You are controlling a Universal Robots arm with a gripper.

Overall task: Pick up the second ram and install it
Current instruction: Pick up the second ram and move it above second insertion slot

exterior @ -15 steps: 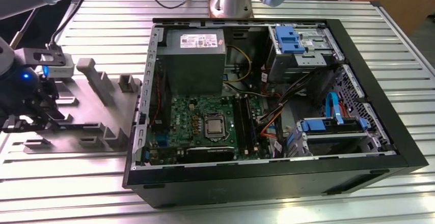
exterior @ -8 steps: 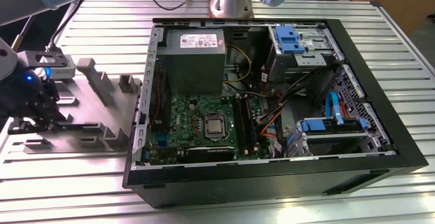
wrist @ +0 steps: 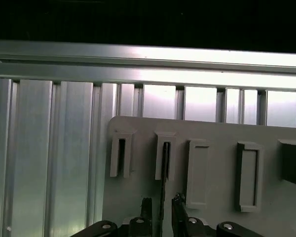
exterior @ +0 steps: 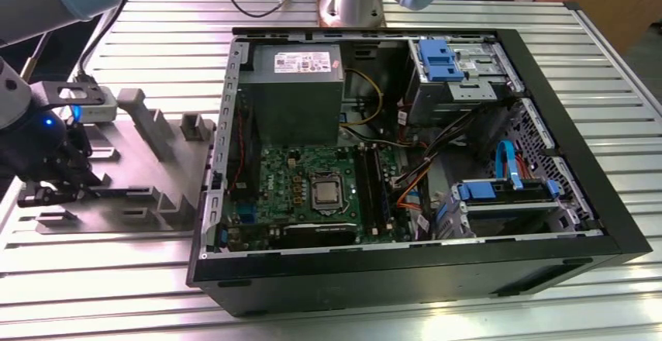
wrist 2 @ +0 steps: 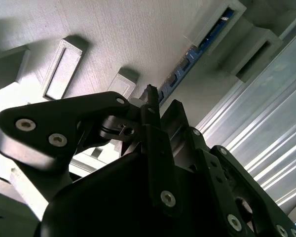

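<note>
An open computer case (exterior: 414,279) is seen well off to one side of the pincer (wrist: 162,202), its board bared for fitting. Directly beneath the pincer, a grey holder plate (exterior: 129,211) is laid so that the second ram stick (wrist 2: 197,53) is kept on edge in its slots. The stick is straddled by the spread fingers and apparently not yet pinched.

Second ram (wrist 2: 185,63) partly hidden behind end effector (wrist 2: 163,98).

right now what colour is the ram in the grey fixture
The ram is dark blue, clearest in the second wrist view.
</note>
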